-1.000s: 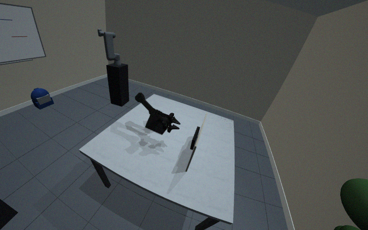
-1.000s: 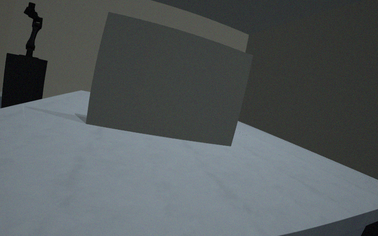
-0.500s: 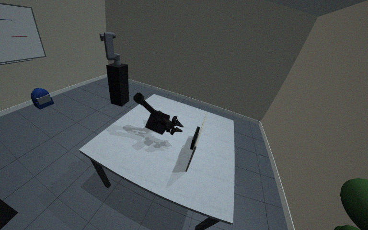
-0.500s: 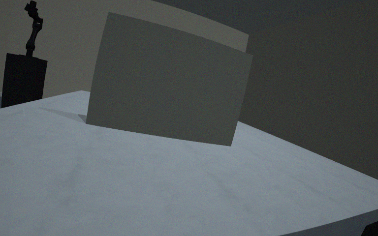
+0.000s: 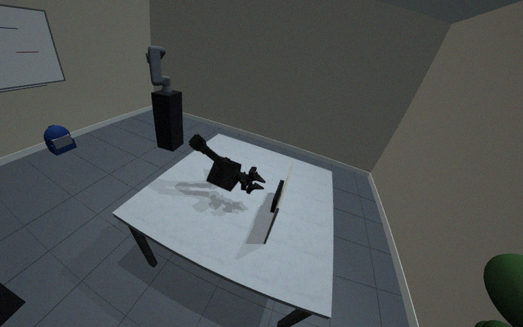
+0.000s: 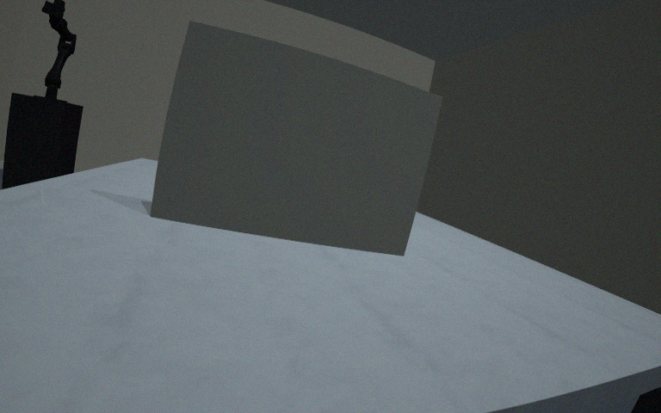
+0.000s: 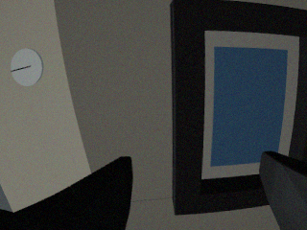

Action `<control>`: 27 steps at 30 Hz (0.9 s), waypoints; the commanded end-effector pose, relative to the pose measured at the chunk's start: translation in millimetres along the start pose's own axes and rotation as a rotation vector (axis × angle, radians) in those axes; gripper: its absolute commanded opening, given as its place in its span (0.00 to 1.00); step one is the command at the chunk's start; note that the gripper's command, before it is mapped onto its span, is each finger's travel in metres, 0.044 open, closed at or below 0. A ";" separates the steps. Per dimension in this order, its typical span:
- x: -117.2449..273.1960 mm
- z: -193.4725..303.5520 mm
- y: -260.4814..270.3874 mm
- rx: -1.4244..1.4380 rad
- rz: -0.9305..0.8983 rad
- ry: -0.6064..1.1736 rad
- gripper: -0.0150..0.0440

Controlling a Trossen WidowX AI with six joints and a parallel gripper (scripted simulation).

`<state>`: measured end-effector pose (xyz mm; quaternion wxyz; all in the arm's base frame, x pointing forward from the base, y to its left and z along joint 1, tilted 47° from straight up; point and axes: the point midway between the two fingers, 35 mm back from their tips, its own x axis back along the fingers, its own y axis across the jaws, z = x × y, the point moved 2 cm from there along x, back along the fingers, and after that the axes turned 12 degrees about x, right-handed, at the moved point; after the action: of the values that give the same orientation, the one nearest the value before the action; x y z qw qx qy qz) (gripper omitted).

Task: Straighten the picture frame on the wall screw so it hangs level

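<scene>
The picture frame [image 5: 277, 196] [image 7: 186, 120] hangs on the near face of an upright panel [image 5: 271, 226] [image 6: 292, 145]; the top view shows it edge-on, as a thin dark bar. In the wrist view it has a black border, pale mat and blue picture, with its right part cut off by the view's edge. Its tilt cannot be judged surely. The screw and the back strip are hidden. My gripper [image 5: 264, 184] [image 7: 198, 166] is open and empty, in front of the frame and apart from it. In the wrist view its right finger overlaps the frame's lower part. The panel hides frame and gripper in the exterior view.
The white table [image 5: 304, 250] [image 6: 244, 330] bears my arm and the panel. Another arm [image 5: 155, 67] stands on a black pedestal [image 5: 167, 121] beyond the table. A blue object [image 5: 56, 135] is on the left in the top view. A white disc [image 7: 27, 67] is at the wrist view's left.
</scene>
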<state>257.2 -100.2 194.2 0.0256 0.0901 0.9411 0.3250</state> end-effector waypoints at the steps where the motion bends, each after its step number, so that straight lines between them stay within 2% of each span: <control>1: -24.0 0.1 -0.4 -0.004 0.001 -0.001 0.69; 5: -46.8 5.5 -2.1 -0.005 0.001 -0.002 0.69; 27: -56.1 5.0 -1.9 -0.005 0.001 -0.002 0.69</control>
<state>307.9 -107.3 187.1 0.0248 0.0897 0.9408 0.3260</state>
